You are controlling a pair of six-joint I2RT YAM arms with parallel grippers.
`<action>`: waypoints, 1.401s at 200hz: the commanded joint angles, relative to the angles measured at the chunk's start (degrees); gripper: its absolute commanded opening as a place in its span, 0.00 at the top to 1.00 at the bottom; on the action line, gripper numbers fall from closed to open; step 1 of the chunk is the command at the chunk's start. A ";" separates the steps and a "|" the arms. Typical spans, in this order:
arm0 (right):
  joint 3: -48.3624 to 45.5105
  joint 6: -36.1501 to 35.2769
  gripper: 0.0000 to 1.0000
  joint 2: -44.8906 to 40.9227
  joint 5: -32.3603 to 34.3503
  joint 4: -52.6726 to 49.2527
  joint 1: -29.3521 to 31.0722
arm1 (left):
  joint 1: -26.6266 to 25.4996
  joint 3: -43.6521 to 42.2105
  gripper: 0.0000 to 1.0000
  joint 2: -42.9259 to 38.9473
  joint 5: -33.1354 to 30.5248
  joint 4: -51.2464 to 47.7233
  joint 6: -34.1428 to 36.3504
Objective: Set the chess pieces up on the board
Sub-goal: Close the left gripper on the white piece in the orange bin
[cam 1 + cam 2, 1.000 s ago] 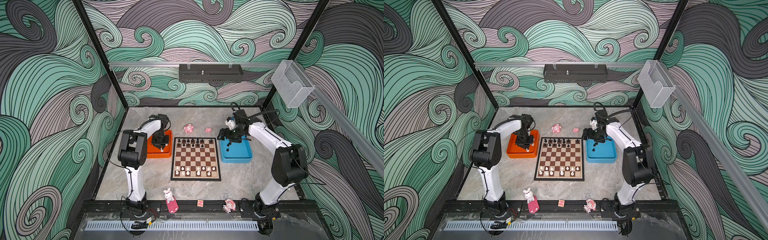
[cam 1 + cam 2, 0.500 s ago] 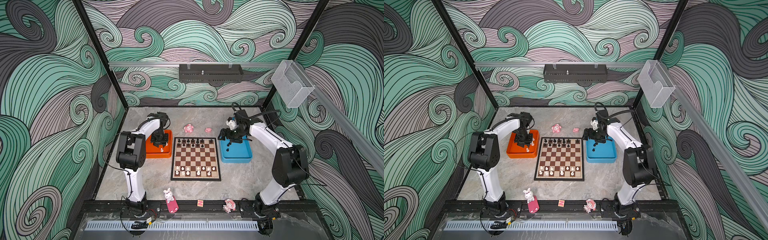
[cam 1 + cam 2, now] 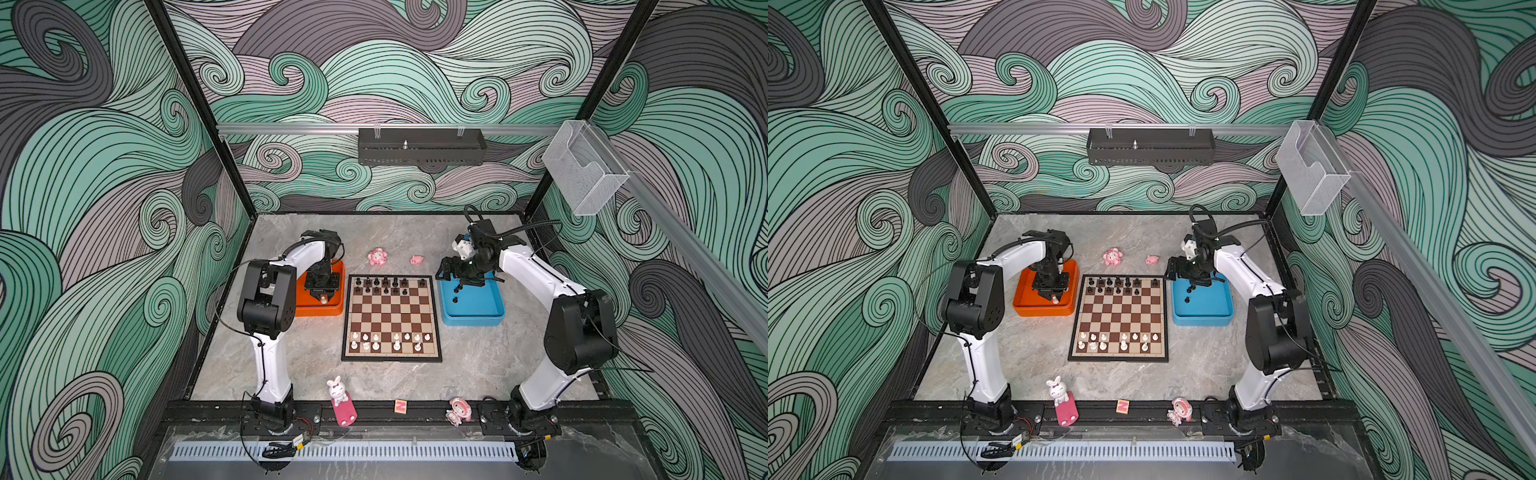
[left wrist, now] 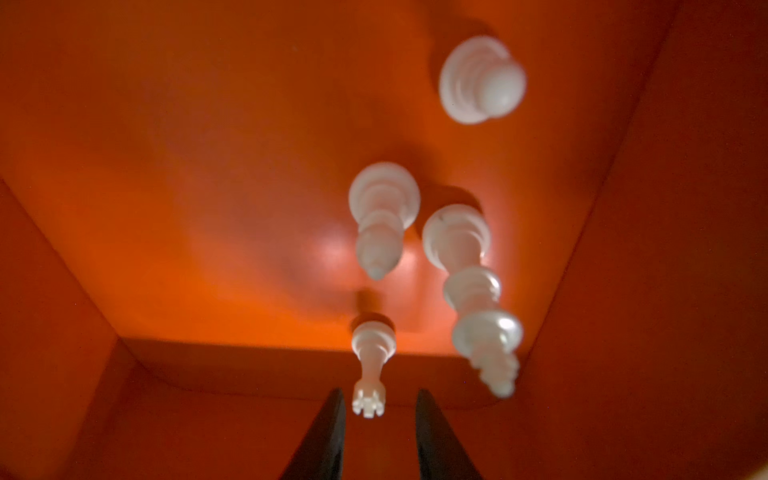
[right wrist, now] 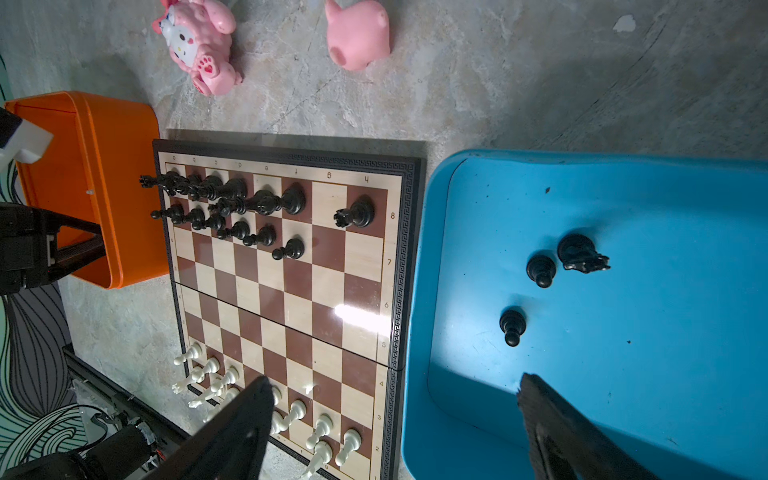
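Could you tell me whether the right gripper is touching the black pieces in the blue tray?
Apart. The right wrist view shows bare blue tray floor between the right gripper and the three black pieces.

I see the middle ranks of the board [image 3: 391, 318] bare, with free passage there. Black pieces [image 3: 385, 282] crowd its far rows, white pieces [image 3: 397, 344] its near rows. Pale pieces [image 4: 380, 220] bunch toward one corner of the orange tray [image 4: 166, 166]. The blue tray [image 5: 665, 374] is mostly open floor — three dark pieces [image 5: 540, 269] only.

Black and white chess pieces [image 3: 397, 344] line opposite ends of the board [image 3: 391, 318].
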 commanded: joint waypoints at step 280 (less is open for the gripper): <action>0.61 -0.36 0.08 1.83 -3.04 -1.45 -2.40 | -0.27 8.54 0.85 0.73 -2.65 -8.01 1.41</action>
